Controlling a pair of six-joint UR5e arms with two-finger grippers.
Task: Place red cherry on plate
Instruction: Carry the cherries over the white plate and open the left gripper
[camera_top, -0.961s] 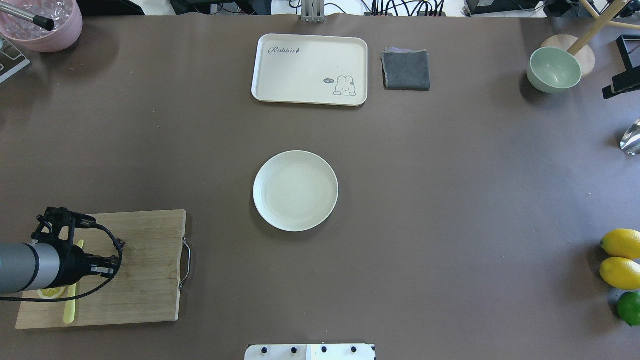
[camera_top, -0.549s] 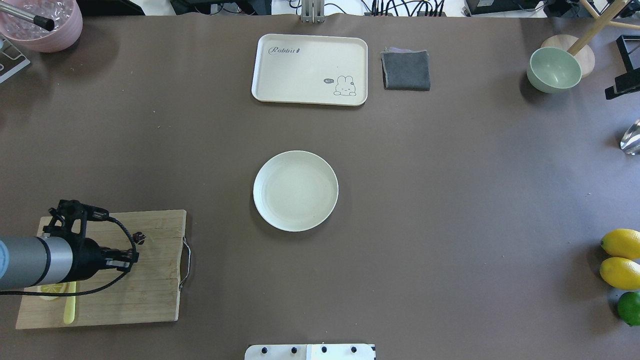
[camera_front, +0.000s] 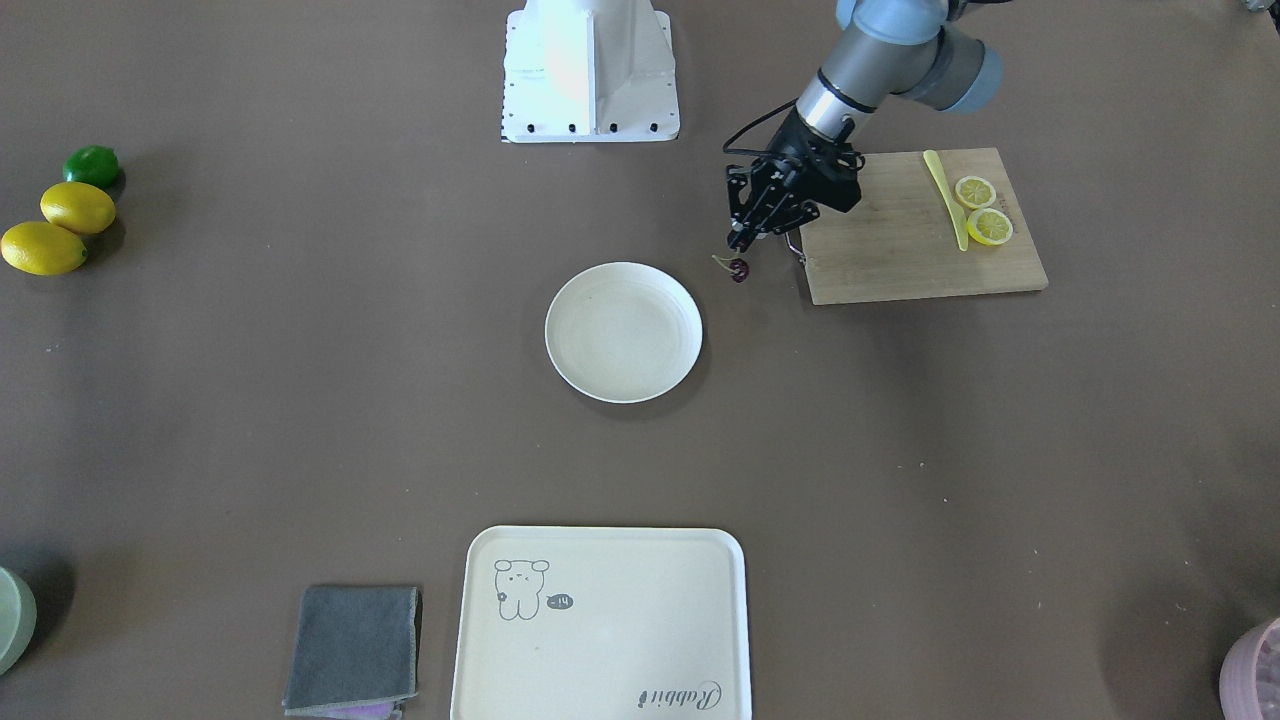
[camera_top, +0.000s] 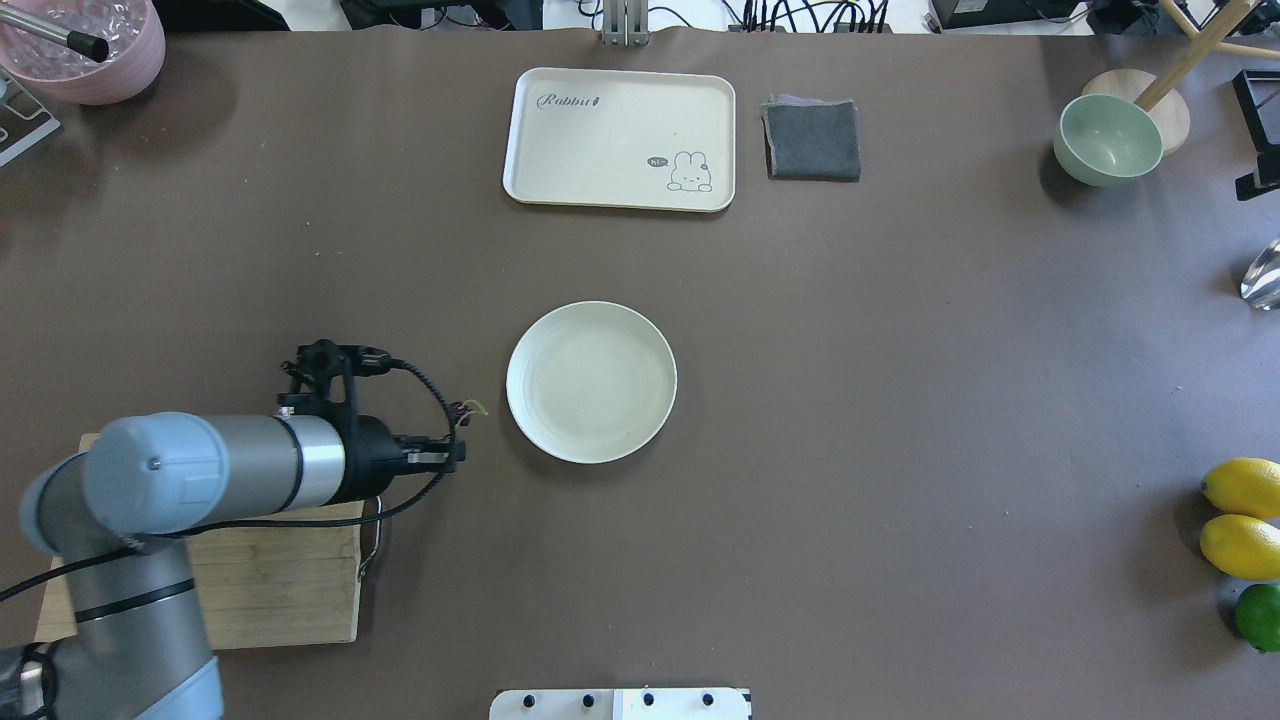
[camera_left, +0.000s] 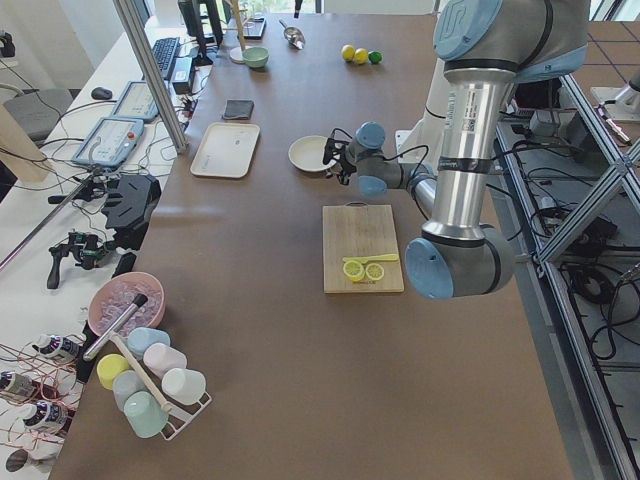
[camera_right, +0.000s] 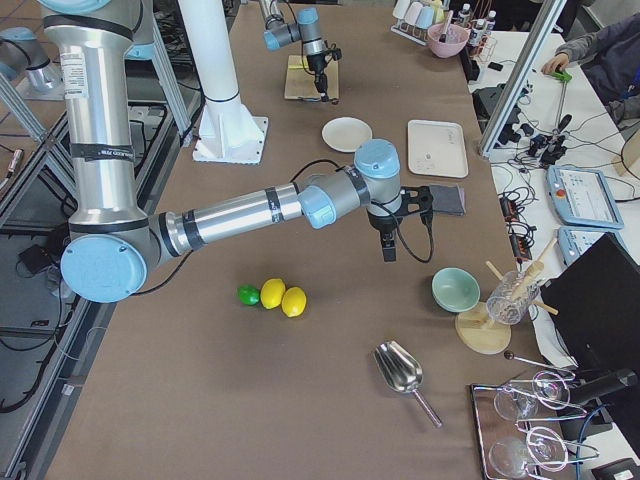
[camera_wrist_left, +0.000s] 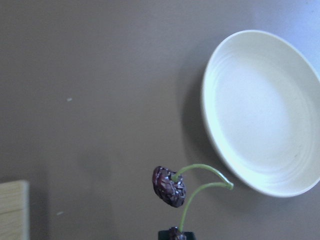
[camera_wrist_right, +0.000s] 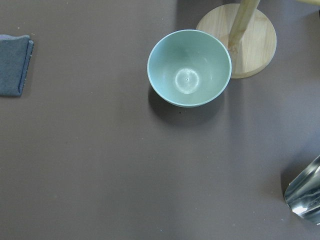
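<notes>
My left gripper is shut on the red cherry, a tiny dark pair on thin green stems. It hangs above the brown table, between the wooden cutting board and the plate, just short of the plate's left rim. In the left wrist view one cherry dangles beside the empty cream plate. The front view shows the cherry under the gripper. My right gripper hovers high near the green bowl; I cannot tell whether it is open or shut.
The board carries two lemon slices and a yellow knife. At the back are a cream rabbit tray, a grey cloth and a green bowl. Lemons and a lime lie at the right edge.
My left arm has lifted the cherry off the cutting board and carried it right and forward, so it now hangs close to the plate's left rim.
</notes>
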